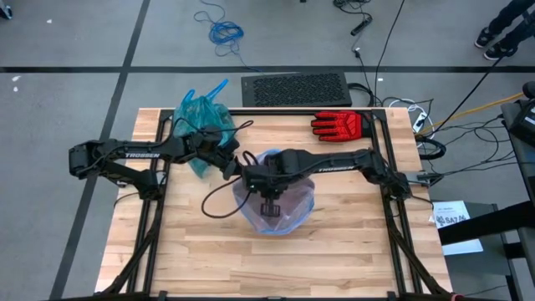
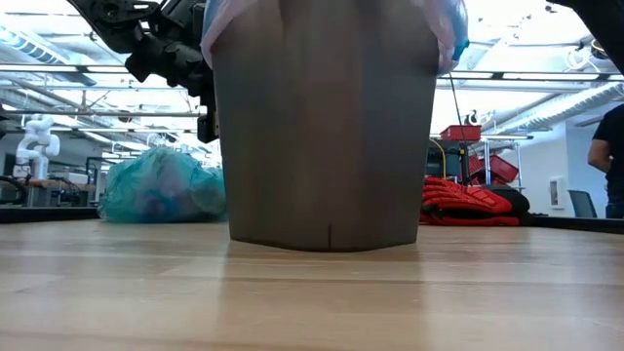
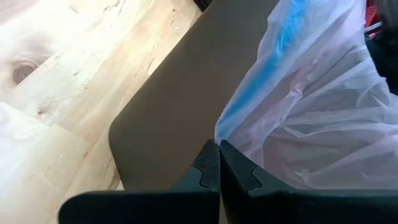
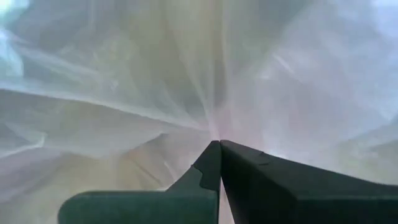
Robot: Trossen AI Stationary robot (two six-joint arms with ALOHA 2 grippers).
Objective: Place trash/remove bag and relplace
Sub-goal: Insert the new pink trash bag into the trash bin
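Low view caption: grey bin (image 2: pixel 327 146) close up, fresh pink liner (image 2: pixel 444 29) draped over its rim.

High view shows the right gripper (image 1: pixel 269 205) pushed down inside that liner, fingers closed on nothing I can make out; the left gripper (image 1: pixel 236 167), fingers pressed together, sits at the bin's rim beside the liner's edge. Farther back, the bag (image 1: pixel 203 125), teal and bundled, lies on the table (image 1: pixel 351 251), with a red glove (image 1: pixel 338 125) well apart. Judged step: seating the replacement liner. Next likely calls for spreading it evenly around the rim.
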